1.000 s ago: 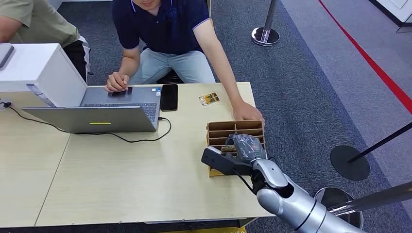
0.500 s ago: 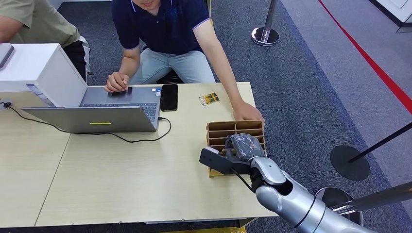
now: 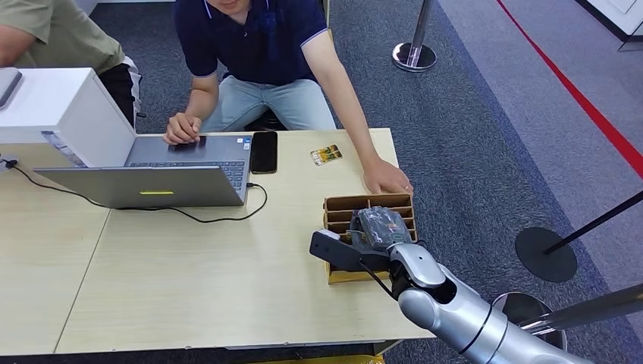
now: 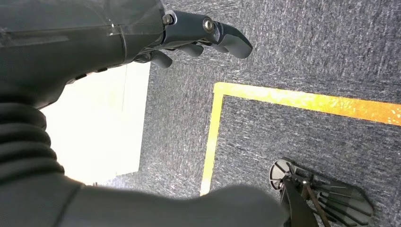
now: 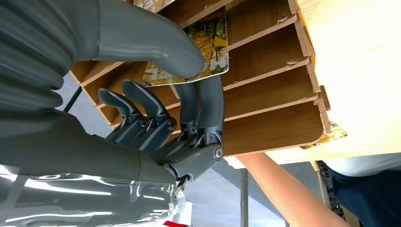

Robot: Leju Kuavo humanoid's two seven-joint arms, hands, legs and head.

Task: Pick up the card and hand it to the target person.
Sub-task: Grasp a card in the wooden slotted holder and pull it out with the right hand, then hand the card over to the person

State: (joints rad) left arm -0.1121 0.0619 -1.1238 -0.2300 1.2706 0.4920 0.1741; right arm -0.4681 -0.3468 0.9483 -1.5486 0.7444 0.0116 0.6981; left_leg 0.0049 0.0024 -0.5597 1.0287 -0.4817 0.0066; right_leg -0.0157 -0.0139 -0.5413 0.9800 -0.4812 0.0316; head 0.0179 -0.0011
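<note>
Right hand (image 5: pixel 156 109): at the wooden rack (image 3: pixel 369 206) on the surface (image 3: pixel 189 273); thumb and fingers (image 5: pixel 208 101) pinch the card.
Card (image 5: pixel 208 52): printed with yellow foliage, partly inside a rack slot, held at its edge.
Left hand (image 4: pixel 189 33): hanging over carpet, fingers loosely curled, holding nothing.
Person's hand (image 3: pixel 387 178): flat on the surface just behind the rack.
Laptop (image 3: pixel 152 178): open, well apart from the rack.
</note>
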